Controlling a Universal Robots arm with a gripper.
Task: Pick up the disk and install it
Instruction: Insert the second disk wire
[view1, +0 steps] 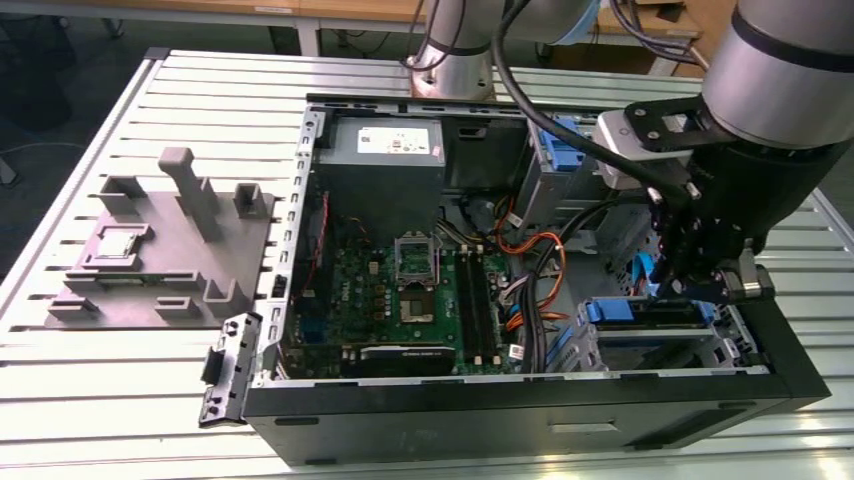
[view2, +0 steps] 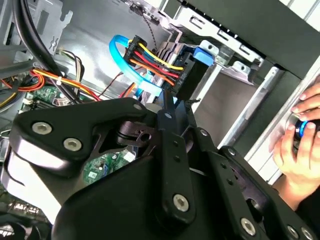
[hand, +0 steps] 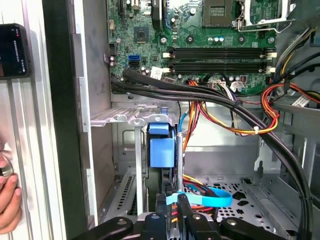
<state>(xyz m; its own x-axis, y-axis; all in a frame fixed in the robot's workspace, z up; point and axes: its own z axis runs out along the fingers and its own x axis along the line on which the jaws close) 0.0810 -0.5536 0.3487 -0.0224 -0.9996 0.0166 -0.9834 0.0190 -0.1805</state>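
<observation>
At lower right of the exterior view, the tool (view1: 694, 285) hung inside an open PC case (view1: 534, 420) lying on a slatted table (view1: 120, 400), down over the drive bay at the case's lower-right corner. The disk (hand: 162, 145), w/ its blue carrier frame, sat edge-on in the metal drive cage (hand: 125, 117) at centre of the first wrist view; in the exterior view its blue edge (view1: 641, 312) showed just under the tool. The tool's fingers (hand: 182, 205) appeared nearly closed above the disk's thin edge, not gripping it.

Risks, as judged: a blue data cable (view2: 125, 60) & the red, yellow, orange power leads (view2: 155, 62) crowded the bay in the second wrist view, so a push could snag or pinch them. If the carrier was slightly skewed vs. the cage rails, it could jam. A person's hand (view2: 300, 145) rested at the case's edge, right of that frame, close to the arm's path.
</observation>
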